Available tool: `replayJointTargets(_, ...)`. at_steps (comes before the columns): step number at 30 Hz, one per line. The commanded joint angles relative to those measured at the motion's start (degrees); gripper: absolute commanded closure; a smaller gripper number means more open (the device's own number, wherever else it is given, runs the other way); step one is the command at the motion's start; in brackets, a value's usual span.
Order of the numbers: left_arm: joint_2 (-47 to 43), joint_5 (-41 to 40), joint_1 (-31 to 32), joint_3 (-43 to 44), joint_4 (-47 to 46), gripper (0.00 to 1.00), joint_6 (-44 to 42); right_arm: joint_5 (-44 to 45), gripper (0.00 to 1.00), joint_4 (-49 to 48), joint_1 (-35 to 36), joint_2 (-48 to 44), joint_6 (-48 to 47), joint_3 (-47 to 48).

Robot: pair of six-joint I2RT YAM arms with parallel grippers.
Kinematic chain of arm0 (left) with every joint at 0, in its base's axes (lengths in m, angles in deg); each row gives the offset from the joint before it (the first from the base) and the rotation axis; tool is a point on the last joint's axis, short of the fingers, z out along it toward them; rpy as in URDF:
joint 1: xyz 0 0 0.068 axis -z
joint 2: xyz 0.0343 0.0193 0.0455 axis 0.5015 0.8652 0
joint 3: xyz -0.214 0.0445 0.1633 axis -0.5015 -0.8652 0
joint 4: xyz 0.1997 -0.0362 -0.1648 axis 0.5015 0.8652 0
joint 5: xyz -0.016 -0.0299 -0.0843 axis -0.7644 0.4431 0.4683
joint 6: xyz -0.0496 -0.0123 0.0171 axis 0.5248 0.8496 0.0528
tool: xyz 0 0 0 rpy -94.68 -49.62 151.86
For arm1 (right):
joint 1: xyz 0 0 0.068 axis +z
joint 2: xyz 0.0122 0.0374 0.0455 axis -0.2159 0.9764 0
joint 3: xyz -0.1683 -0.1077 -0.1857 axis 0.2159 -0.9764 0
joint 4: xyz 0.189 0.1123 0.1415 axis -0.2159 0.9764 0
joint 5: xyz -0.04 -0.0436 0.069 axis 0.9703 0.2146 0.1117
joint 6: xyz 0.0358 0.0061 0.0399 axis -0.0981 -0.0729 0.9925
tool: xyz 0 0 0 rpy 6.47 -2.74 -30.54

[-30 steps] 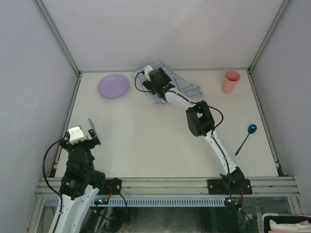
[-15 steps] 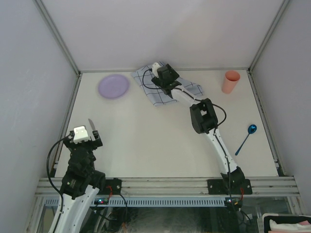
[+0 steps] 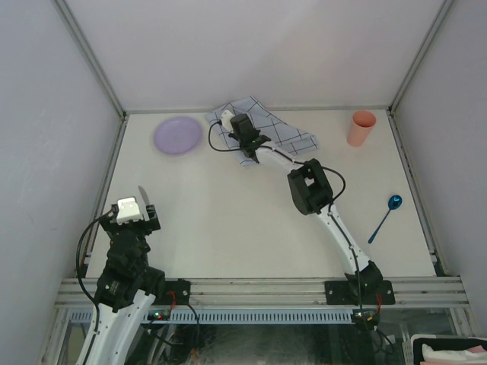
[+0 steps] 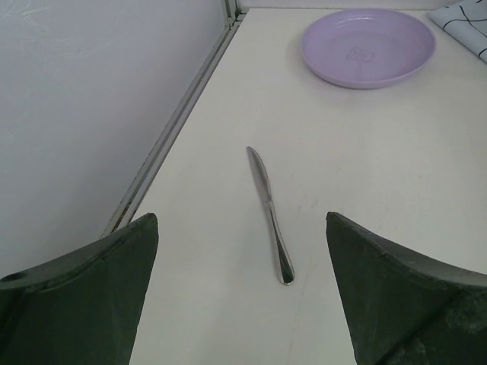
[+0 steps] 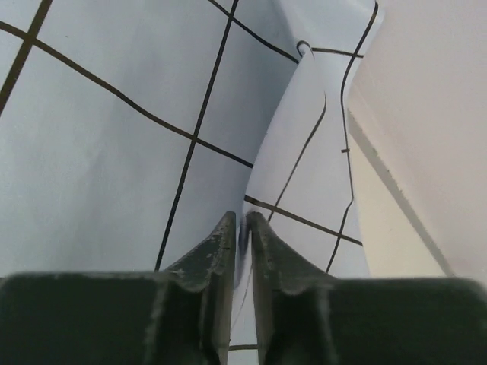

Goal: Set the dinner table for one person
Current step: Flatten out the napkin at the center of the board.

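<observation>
- The left gripper (image 4: 240, 220) hung above the dinner table (image 4: 365, 167), jaws spread wide.
- A knife (image 4: 270, 215) lay on the table between the fingers (image 4: 84, 296), blade toward a purple plate (image 4: 369, 47).
- A gridded cloth (image 4: 466, 17) showed beside the plate.

A robotics lab cell was indicated: blank white panels (image 3: 251, 46) were fitted beyond the right claw (image 5: 240, 220), alu. rails (image 3: 266, 286) w/ bolted arm bases (image 3: 358, 291) behind it.

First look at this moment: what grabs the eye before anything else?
The right arm stretches across the dinner table to its far edge, where the right hand is pinched shut on a raised fold of the checked cloth. Near the left rail, the left hand hangs open above a knife lying flat. A lilac plate sits far left, a pink cup far right, and a blue spoon by the right rail.
</observation>
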Motion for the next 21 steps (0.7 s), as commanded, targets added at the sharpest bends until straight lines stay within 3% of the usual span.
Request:
replayJointTargets(1, -10.66, -0.31, -0.4, -0.56, -1.37, 0.05, -1.87, 0.17, 0.69, -1.18, -1.02, -0.92, 0.35, 0.52)
replayJointTargets(3, -10.81, -0.46, -0.35, -0.54, -1.28, 0.05, -1.87, 0.26, 0.38, -1.36, -1.29, -1.54, 0.03, -0.8)
replayJointTargets(4, -10.86, -0.51, -0.35, -0.61, -1.28, 0.05, -1.87, 0.26, 0.32, -1.25, -1.4, -1.72, 0.02, -1.28)
replayJointTargets(7, -11.03, -0.3, -0.35, -0.57, -1.32, 0.05, -1.87, 0.41, 0.19, -0.41, -2.01, -2.11, 0.17, -2.16)
replayJointTargets(9, -11.06, -0.18, -0.35, -0.54, -1.35, 0.05, -1.99, 0.59, 0.18, -0.38, -2.58, -2.23, -0.69, -2.93)
replayJointTargets(13, -11.04, 0.01, -0.35, -0.64, -1.78, 0.05, -2.65, 0.91, 0.25, -0.86, -3.55, -1.73, -2.88, -3.56)
replayJointTargets(21, -10.72, 0.02, -0.36, -0.95, -3.18, 0.04, -5.42, 0.77, 0.74, 1.33, -5.2, -1.95, -4.33, -5.08)
